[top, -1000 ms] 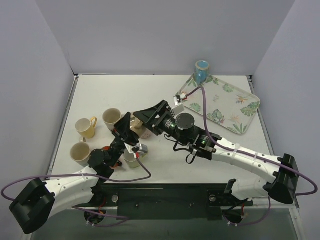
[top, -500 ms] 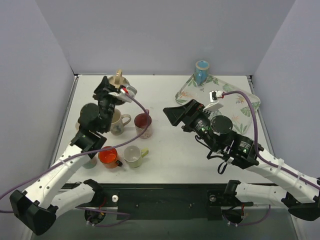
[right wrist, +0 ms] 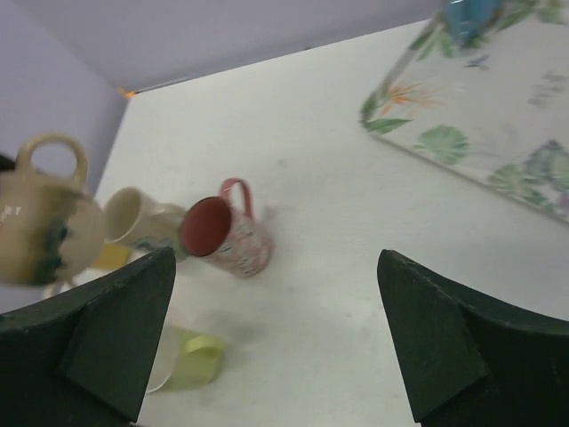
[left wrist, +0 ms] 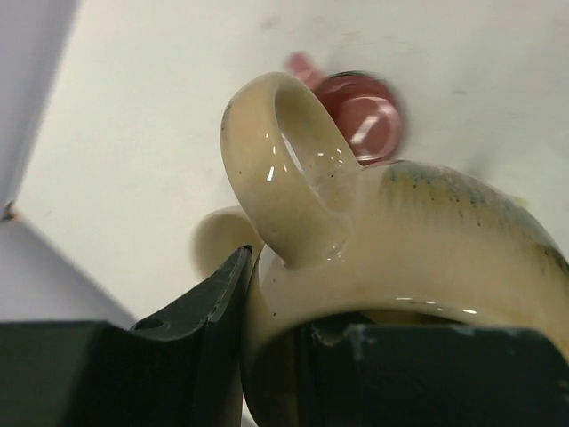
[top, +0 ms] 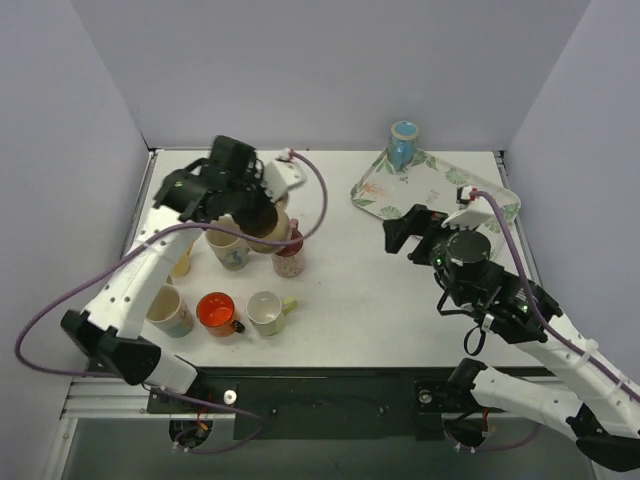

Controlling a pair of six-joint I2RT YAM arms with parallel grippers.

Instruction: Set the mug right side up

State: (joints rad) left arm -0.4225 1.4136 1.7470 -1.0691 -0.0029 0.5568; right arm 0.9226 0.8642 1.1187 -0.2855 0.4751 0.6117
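My left gripper [top: 254, 212] is shut on a cream mug with a dark green smear [top: 268, 226] and holds it in the air over the cluster of mugs. In the left wrist view the mug [left wrist: 427, 240] fills the frame between my fingers [left wrist: 209, 307], its handle pointing up. In the right wrist view it [right wrist: 40, 222] hangs at the far left with its handle up; its opening does not show. My right gripper [top: 408, 232] is open and empty, right of the mugs, above bare table [right wrist: 284, 347].
A pink mug with a red inside [top: 289, 255] [right wrist: 227, 236] stands below the held mug, with a cream floral mug [top: 228, 248] beside it. A cream mug [top: 168, 310], an orange mug [top: 217, 312] and a pale green mug [top: 267, 312] sit nearer. A leaf-print tray [top: 470, 200] carries a blue cup [top: 404, 142].
My left arm has carried the cream mug from the far left back edge down toward the pink mug. My right arm has drawn back to the right.
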